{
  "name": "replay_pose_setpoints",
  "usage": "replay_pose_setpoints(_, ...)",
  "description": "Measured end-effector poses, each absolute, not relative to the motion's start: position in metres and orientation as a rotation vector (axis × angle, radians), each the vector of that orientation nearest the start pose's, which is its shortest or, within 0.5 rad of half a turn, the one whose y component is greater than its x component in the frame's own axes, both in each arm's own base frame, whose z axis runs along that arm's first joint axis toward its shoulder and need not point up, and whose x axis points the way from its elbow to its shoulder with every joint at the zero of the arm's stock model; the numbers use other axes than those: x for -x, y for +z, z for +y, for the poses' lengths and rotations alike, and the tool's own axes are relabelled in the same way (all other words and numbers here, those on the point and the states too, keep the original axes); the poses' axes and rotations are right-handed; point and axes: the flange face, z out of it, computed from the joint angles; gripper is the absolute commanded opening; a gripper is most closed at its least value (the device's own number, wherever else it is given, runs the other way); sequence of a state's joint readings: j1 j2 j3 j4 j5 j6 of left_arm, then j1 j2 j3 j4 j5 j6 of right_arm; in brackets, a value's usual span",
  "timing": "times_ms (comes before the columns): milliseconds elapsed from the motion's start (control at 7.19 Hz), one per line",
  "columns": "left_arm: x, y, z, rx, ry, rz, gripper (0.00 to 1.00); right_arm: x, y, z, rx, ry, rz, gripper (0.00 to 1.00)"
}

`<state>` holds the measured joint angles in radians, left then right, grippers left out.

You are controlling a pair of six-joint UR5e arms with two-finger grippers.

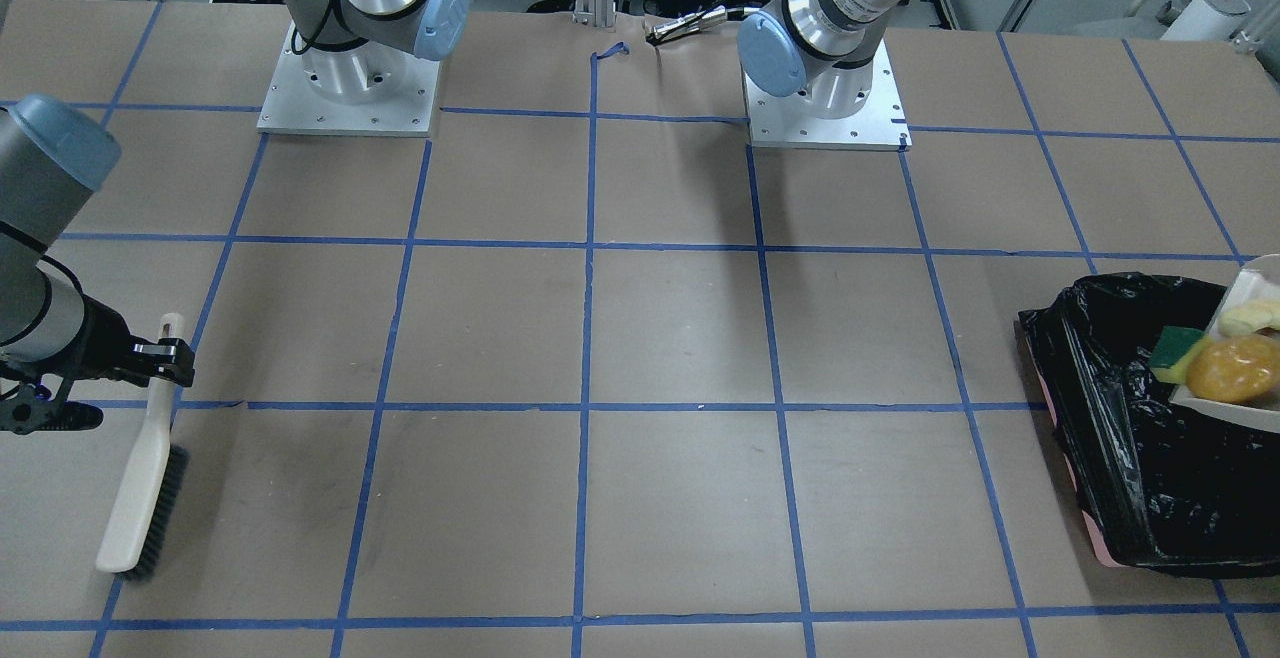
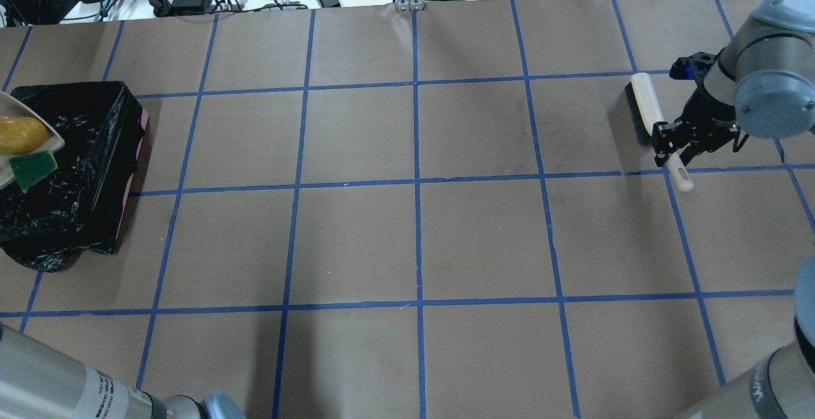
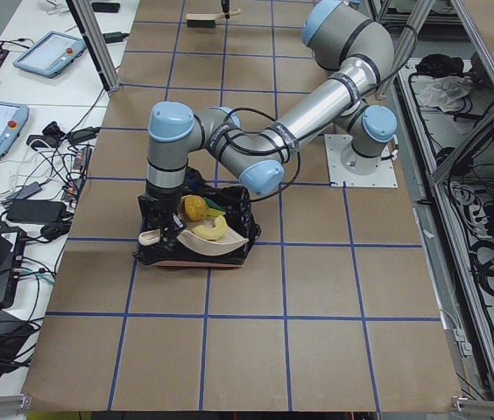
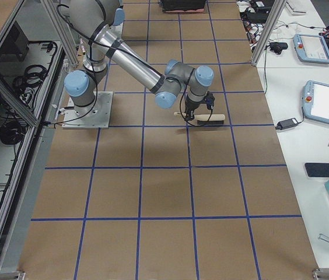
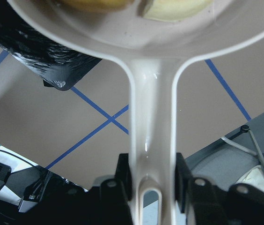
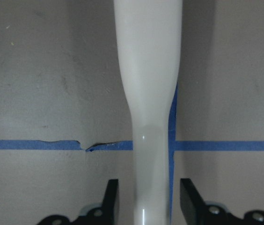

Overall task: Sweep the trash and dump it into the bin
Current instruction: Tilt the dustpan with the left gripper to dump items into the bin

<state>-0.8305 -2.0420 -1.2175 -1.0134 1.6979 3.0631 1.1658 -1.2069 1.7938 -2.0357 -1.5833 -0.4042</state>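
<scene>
I see the trash riding in the dustpan: the amber lump, the green-topped sponge and the pale foam piece lie close together. The dustpan hangs over the black-lined bin, which stands at the counter's end on my left. My left hand is clamped on the dustpan's handle. Well apart, my right hand straddles the handle of the brush, its fingers parted with a gap on either side. The brush lies on the counter.
</scene>
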Motion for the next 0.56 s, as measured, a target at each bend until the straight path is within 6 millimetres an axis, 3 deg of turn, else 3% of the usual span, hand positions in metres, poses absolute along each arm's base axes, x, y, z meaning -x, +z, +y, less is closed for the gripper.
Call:
replay_pose_setpoints(278,-0.386,0.444,-0.605,3.195,-0.478,-1.437,0.12,0.104,0.246,-0.579,-0.008,0.135,3.116,1.00)
replay_pose_setpoints(556,-0.383,0.445,-0.604,3.208,-0.486,-1.439,0.08,0.104,0.281,-0.587,-0.007,0.090,3.134,1.00)
